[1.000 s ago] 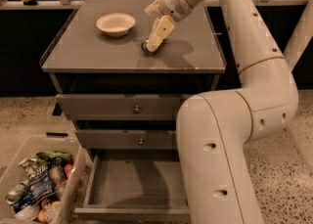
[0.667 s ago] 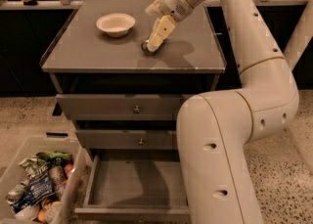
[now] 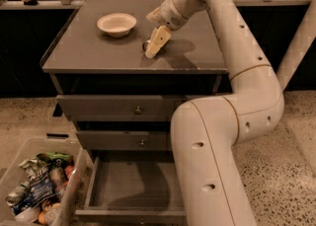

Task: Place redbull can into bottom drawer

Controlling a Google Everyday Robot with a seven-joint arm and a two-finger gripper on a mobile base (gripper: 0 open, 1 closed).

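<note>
Well, your gripper [image 3: 155,46] sits low on the tabletop [image 3: 89,47], hiding most of the redbull can [image 3: 146,47]; you cannot tell the jaws' state. Expect a light, slick, dentable can: grip mid-body, then carry it to the open bottom drawer [image 3: 133,188].

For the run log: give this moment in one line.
gripper at can on cabinet top | bottom drawer open | can outside drawer

cream tool [image 3: 150,52] above the grey cabinet top [image 3: 89,52], white bowl [image 3: 116,24], grey bottom drawer [image 3: 133,185], speckled beige floor [image 3: 291,170].
</note>
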